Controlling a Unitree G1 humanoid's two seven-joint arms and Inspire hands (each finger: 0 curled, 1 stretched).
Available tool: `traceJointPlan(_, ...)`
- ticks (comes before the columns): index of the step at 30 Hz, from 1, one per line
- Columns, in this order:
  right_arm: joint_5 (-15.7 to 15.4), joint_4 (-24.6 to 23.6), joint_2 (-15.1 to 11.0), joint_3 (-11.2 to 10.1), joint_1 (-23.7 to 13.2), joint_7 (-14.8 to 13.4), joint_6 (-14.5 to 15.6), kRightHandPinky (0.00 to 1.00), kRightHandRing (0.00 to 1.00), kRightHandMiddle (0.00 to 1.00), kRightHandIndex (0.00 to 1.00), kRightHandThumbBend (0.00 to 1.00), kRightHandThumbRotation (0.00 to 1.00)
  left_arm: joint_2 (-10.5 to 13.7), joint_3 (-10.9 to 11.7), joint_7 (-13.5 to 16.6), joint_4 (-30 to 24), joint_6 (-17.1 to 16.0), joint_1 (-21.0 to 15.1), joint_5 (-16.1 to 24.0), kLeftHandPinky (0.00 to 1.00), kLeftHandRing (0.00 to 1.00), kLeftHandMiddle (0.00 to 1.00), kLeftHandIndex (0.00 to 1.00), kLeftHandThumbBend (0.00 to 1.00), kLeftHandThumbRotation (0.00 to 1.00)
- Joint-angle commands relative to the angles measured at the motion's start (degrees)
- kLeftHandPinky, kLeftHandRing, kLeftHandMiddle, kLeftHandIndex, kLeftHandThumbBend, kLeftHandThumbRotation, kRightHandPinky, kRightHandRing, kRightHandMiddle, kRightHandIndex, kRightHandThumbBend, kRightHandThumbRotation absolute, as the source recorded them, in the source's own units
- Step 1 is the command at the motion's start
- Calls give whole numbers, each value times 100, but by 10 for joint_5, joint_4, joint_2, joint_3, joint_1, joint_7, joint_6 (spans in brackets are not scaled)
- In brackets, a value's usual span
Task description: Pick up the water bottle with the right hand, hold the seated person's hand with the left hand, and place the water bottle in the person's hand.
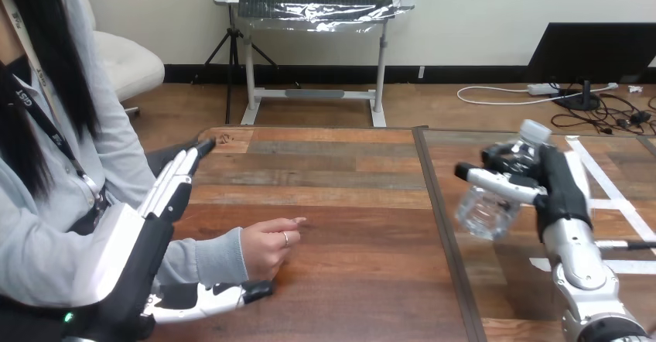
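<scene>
The water bottle (486, 209) is right of the person's hand (267, 246).

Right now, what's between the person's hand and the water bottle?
Only bare table and a dark seam across it lie between the person's hand and the water bottle, in the head view.

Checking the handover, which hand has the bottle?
The right hand, curled round the bottle; the left hand is open and the person's hand rests empty on the table.

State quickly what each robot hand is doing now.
Left hand: open, fingers straight, beside the person's hand.
Right hand: shut on the water bottle.
</scene>
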Motion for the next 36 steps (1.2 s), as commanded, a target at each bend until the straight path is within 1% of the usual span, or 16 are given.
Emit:
traceJointPlan(1,13,-44,13,-2,-74,18,-36,29,35,44,46,82,0,37,0,9,-22,11,-30,11,81,94,96,95,100,36)
traceJointPlan(8,8,-53,18,2,-77,21,-38,29,36,44,45,82,0,62,-2,8,-14,22,-37,14,78,91,94,93,100,32)
traceJointPlan(11,7,-58,21,5,-79,27,-41,30,36,44,46,82,0,78,-3,5,-9,28,-42,19,77,90,93,92,100,32)
traceJointPlan(14,8,-60,23,5,-80,35,-45,30,37,44,46,81,0,93,-5,-3,-8,36,-46,20,77,90,92,92,100,31)
traceJointPlan(16,13,-62,26,2,-81,45,-50,30,37,45,46,80,0,104,-7,-13,-9,47,-47,20,76,89,92,92,100,30)
traceJointPlan(20,21,-63,28,-3,-82,66,-57,30,37,45,46,79,0,122,-11,-22,-4,58,-52,21,76,89,91,91,100,27)
traceJointPlan(29,30,-69,32,-5,-87,79,-60,28,35,43,45,80,0,161,-22,-46,12,79,-70,23,75,87,88,88,100,24)
traceJointPlan(35,38,-77,35,-6,-87,95,-74,27,33,42,44,81,0,183,-31,-55,28,89,-84,29,75,85,85,86,100,22)
traceJointPlan(36,39,-79,35,-6,-87,97,-76,27,33,42,44,81,0,187,-33,-60,30,95,-87,30,75,85,85,86,100,22)
